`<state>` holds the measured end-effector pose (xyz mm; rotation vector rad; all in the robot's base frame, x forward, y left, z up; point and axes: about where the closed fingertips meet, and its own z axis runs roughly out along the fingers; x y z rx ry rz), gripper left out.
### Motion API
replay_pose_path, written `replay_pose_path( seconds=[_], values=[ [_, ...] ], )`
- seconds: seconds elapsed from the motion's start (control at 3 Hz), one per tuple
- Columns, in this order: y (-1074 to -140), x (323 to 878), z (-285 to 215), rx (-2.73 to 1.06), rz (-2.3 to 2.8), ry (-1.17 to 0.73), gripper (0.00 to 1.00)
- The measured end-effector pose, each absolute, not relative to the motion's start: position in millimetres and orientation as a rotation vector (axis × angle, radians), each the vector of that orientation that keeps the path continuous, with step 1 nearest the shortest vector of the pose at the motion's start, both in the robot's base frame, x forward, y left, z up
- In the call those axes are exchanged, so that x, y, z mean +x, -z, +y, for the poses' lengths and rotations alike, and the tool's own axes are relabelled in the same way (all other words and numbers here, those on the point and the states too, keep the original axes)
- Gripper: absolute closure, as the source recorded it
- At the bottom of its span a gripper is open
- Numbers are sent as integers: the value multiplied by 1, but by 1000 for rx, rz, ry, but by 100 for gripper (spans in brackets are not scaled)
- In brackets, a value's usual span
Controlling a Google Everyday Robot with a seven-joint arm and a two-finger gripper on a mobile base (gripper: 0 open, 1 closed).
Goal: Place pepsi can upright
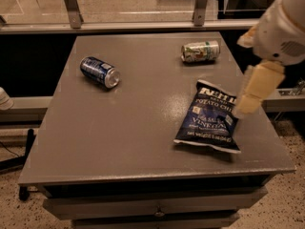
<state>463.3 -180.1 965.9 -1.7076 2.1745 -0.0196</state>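
The pepsi can (100, 72) is small and dark blue with silver rims. It lies on its side at the back left of the grey table (128, 128), its silver end facing front right. My gripper (249, 95) is cream-coloured and hangs at the right side of the table, just above the right edge of the chip bag. It is far to the right of the pepsi can and holds nothing that I can see.
A white-and-green can (200, 51) lies on its side at the back right. A dark blue potato chip bag (209, 118) lies flat at the front right. A metal rail with posts (71, 6) runs behind the table.
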Motion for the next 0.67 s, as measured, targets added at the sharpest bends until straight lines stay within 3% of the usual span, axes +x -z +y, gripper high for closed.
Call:
replay_pose_path(
  seconds=[0.67],
  values=[
    [-937, 564, -55, -1645, 2127, -118, 0]
  ],
)
